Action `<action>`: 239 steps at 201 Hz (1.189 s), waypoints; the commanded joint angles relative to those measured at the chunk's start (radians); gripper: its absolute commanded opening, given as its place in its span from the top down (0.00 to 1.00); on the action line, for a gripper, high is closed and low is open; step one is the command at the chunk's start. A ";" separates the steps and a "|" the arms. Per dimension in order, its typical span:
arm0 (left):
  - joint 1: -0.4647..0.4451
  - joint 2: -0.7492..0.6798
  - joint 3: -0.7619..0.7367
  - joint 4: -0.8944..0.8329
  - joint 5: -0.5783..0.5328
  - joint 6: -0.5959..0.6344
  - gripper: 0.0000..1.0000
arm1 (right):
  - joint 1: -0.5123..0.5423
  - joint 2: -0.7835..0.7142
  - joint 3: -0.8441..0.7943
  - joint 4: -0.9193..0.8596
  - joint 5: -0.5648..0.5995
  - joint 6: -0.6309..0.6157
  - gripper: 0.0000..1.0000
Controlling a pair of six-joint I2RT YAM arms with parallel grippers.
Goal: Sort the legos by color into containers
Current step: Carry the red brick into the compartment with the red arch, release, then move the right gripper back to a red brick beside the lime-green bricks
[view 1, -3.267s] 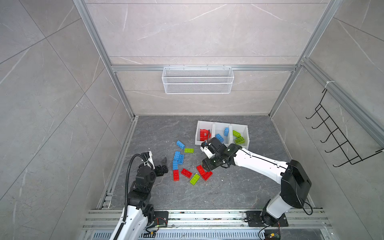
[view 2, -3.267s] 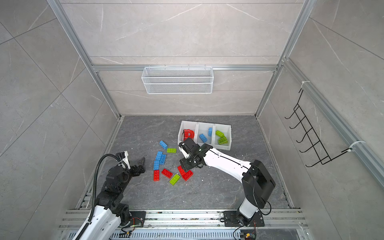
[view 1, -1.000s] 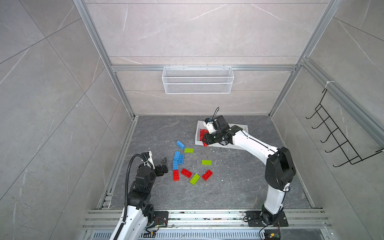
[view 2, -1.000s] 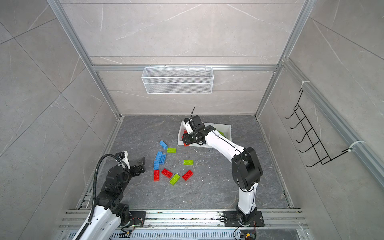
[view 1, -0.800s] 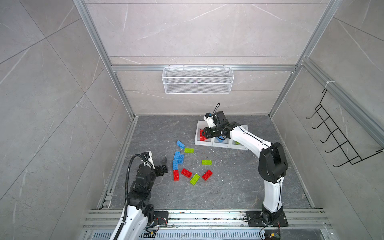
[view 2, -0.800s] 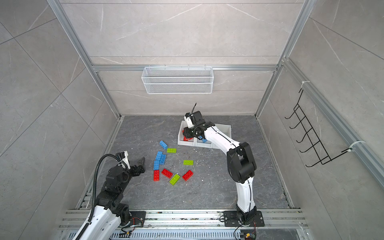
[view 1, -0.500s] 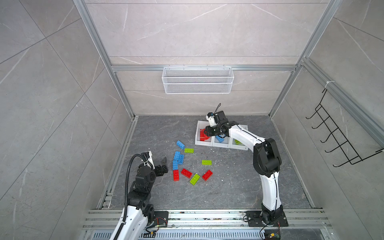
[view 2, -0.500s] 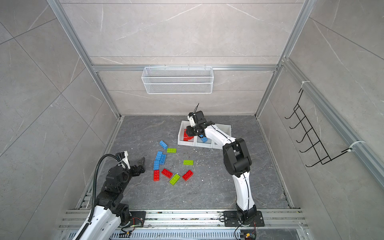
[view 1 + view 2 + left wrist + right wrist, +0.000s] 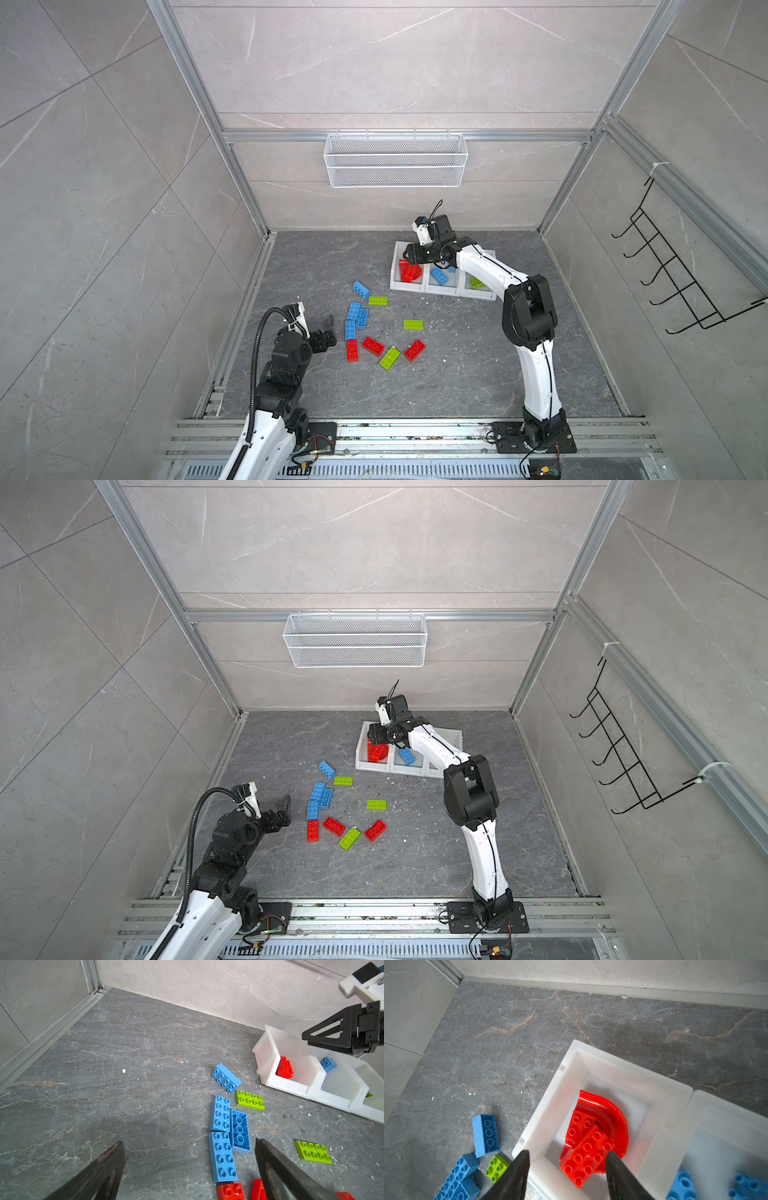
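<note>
Floor (image 9: 457, 386) of dark grey veined slab takes up the lower middle of what I see in both top views, boxed in by pale tiled walls, with a white wire basket (image 9: 395, 162) hanging on the back wall. My right arm (image 9: 536, 374) rises from the near rail and reaches to the back. There the right gripper (image 9: 568, 1153) hovers over the bin at the left end of the containers (image 9: 442, 289), three white bins joined in a row close to the back wall. Through the right wrist camera I see its jaws parted and gripping nothing. A red brick (image 9: 583, 1157) lies below them inside that bin, tilted on top of a red arch piece (image 9: 610, 1111). My left arm (image 9: 286, 361) sits folded low at the left side of the floor. The left gripper (image 9: 189, 1142) is spread wide, empty, and just beside the loose legos without touching them. The middle bin holds blue bricks (image 9: 438, 275) and the far bin a green brick (image 9: 477, 283). Ten pieces lie scattered on the floor in front of the bins. Four are blue, three of them in a tight cluster (image 9: 355, 319) and one apart (image 9: 360, 289). Three are green (image 9: 413, 324), and three are red (image 9: 372, 346) nearest the rail.
</note>
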 commanded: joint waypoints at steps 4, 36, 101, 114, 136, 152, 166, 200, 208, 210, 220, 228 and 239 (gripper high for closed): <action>0.001 -0.018 0.007 0.022 -0.001 0.002 0.00 | 0.004 -0.072 -0.028 -0.087 0.018 -0.026 0.36; 0.002 -0.030 0.005 0.018 -0.005 0.000 0.00 | 0.018 -0.281 -0.261 -0.110 0.035 0.003 0.32; 0.002 -0.047 0.000 0.009 -0.021 -0.006 0.00 | 0.252 -0.627 -0.700 -0.243 0.155 -0.011 0.23; 0.003 -0.050 0.000 0.010 -0.021 -0.007 0.00 | 0.282 -0.629 -0.730 -0.259 0.130 -0.048 0.21; 0.002 -0.048 -0.001 0.010 -0.018 -0.006 0.00 | 0.316 -0.602 -0.729 -0.278 0.111 -0.093 0.19; 0.002 -0.041 0.002 0.011 -0.017 -0.006 0.00 | 0.337 -0.570 -0.711 -0.275 0.111 -0.101 0.17; 0.002 -0.034 0.004 0.013 -0.018 -0.006 0.00 | 0.359 -0.531 -0.687 -0.285 0.115 -0.109 0.17; 0.003 -0.030 0.005 0.014 -0.017 -0.006 0.00 | 0.389 -0.448 -0.654 -0.298 0.118 -0.146 0.16; 0.003 -0.031 0.004 0.013 -0.016 -0.006 0.00 | 0.394 -0.433 -0.645 -0.295 0.107 -0.154 0.16; 0.002 -0.031 0.004 0.013 -0.018 -0.006 0.00 | 0.397 -0.430 -0.643 -0.295 0.105 -0.155 0.16; 0.003 -0.034 0.003 0.013 -0.019 -0.006 0.00 | 0.405 -0.411 -0.631 -0.297 0.110 -0.158 0.16; 0.003 -0.034 0.004 0.013 -0.018 -0.005 0.00 | 0.411 -0.394 -0.622 -0.302 0.114 -0.161 0.15; 0.002 -0.036 0.004 0.013 -0.018 -0.006 0.00 | 0.421 -0.373 -0.609 -0.309 0.132 -0.163 0.15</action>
